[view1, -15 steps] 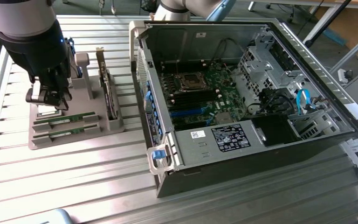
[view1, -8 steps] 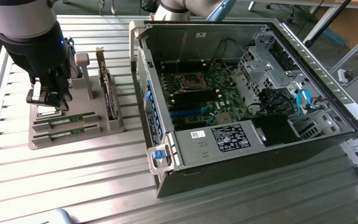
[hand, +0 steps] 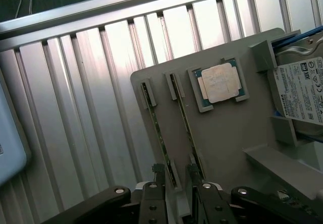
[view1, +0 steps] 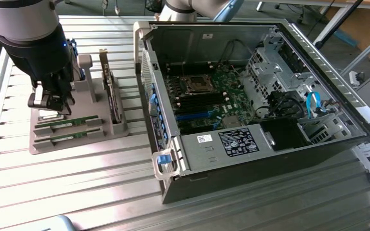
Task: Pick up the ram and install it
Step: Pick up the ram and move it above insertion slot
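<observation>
Ram [hand: 160, 133] sits in a narrow slot of the grey holder [view1: 117, 131], parallel to a second stick [hand: 185, 123] in the neighbouring slot. Both green boards are seated, neither lifted. The claw [hand: 175, 171] is released: its two dark fingers stand apart with nothing between them, well above the ram. They do not touch it. The second stick is below them too. A square silver processor [hand: 219, 82] lies in its pocket just beside the second stick, on the side away from the ram, with a labelled hard drive [hand: 303, 88] beyond. In the exterior view the holder rests on the slatted metal table [view1: 75, 183] at nine o'clock of the open computer case [view1: 191, 163], and the claw hangs over the holder toward twelve o'clock of the two sticks.
</observation>
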`<state>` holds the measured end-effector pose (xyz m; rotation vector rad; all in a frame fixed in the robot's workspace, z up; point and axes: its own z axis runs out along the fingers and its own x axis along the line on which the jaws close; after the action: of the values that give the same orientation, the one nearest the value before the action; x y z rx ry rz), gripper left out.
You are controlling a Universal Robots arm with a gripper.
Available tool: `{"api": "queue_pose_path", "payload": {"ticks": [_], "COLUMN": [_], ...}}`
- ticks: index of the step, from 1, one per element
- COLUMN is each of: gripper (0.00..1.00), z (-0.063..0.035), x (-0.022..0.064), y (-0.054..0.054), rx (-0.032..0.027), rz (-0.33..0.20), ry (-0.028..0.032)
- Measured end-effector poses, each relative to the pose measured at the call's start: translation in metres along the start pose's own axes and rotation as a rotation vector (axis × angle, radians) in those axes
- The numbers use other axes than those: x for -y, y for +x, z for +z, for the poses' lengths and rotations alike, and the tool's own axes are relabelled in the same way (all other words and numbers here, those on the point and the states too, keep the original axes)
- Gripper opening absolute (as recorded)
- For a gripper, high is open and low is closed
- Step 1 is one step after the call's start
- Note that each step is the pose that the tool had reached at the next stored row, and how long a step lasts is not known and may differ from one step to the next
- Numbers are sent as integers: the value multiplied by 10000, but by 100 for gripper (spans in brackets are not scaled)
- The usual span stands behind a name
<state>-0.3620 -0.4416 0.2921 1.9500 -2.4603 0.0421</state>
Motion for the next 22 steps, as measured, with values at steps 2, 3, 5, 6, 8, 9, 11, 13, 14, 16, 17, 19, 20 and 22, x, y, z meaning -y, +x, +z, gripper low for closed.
{"api": "queue_pose_path", "payload": {"ticks": [2, 3, 5, 6, 8, 9, 11, 13, 14, 16, 17, 19, 20, 22], "gripper": [30, 30, 30, 30, 30, 30, 30, 30, 30, 30, 30, 30, 30, 30], "z": [2, 3, 5, 7, 10, 12, 17, 22, 23, 26, 27, 29, 31, 33], "x": [0, 0, 0, 0, 0, 0, 0, 0, 0, 0, 0, 0, -1, 0], "y": [0, 0, 0, 0, 1, 2, 3, 3, 3, 3, 3, 3, 3, 3], "rx": [1, 1, 1, 2, 1, 2, 1, 3, 4, 6, 8, 12, 14, 17], "rz": [0, 0, 0, 0, 0, 0, -6, -89, -152, -314, -401, -580, -670, -866], "ry": [1, 0, 1, 1, 1, 1, 1, 2, 3, 7, 8, 10, 13, 17]}}
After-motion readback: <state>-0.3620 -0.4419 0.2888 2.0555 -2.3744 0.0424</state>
